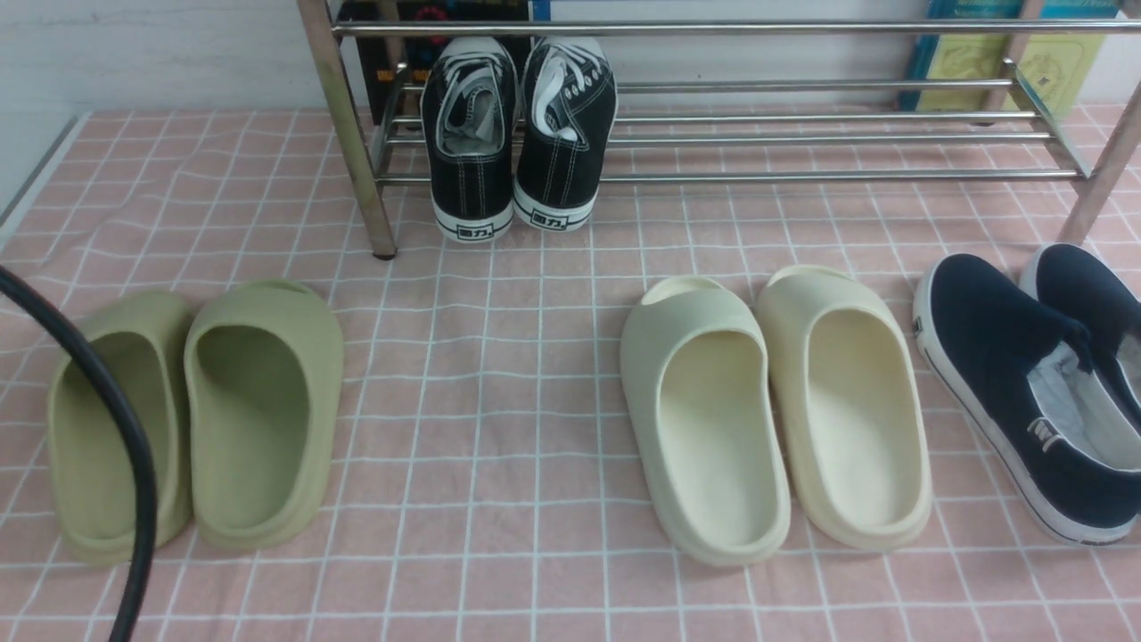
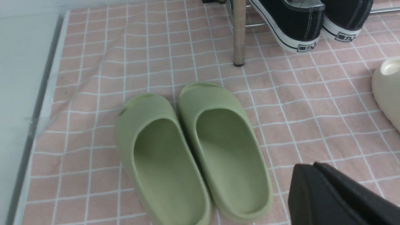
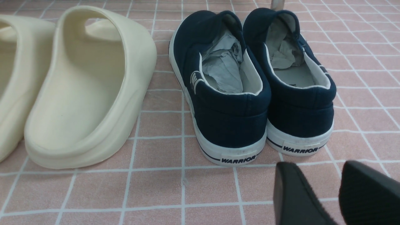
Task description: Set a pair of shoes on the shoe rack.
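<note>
The pair of shoes, two black canvas sneakers (image 1: pixel 470 134) (image 1: pixel 566 125), stands side by side at the left end of the shoe rack (image 1: pixel 802 176). They rest on its lower silver bars with their heels jutting out over the front bar. The left wrist view shows the same heels (image 2: pixel 293 25) beside a rack post (image 2: pixel 239 34). My left gripper (image 2: pixel 314 164) is shut and empty, hovering near the olive slides, well short of the rack. My right gripper (image 3: pixel 317 168) is open with nothing between its fingers, just behind the heels of the navy slip-ons. Neither gripper appears in the front view.
On the pink checked cloth lie a pair of olive slides (image 1: pixel 196 410), a pair of cream slides (image 1: pixel 775 401) and two navy slip-ons (image 1: pixel 1025 383) stuffed with paper. A black cable (image 1: pixel 116 428) crosses the near left. The table edge (image 1: pixel 36 169) runs along the left.
</note>
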Controlling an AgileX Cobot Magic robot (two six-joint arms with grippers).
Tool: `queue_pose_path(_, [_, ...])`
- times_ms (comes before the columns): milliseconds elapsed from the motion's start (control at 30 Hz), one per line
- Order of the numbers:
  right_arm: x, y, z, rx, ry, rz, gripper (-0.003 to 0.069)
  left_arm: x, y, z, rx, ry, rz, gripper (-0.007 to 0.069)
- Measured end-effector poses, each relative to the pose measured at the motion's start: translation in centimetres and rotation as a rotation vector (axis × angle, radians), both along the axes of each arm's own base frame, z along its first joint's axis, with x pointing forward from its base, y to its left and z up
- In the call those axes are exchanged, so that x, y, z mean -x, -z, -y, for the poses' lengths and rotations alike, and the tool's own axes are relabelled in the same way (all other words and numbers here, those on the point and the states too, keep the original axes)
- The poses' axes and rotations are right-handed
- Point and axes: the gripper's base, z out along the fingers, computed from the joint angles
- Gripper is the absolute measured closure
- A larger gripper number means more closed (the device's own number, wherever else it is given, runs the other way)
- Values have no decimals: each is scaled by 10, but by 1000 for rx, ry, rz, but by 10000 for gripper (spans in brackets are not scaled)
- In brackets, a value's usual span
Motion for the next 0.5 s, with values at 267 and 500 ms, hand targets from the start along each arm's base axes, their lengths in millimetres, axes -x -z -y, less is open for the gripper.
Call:
queue_pose_path(267, [0,0,0,1,0,0,419,-1,13,1,-11,45,198,609])
queue_pose_path(500, [0,0,0,1,0,0,419,19,78,-10,78,-36,357,609])
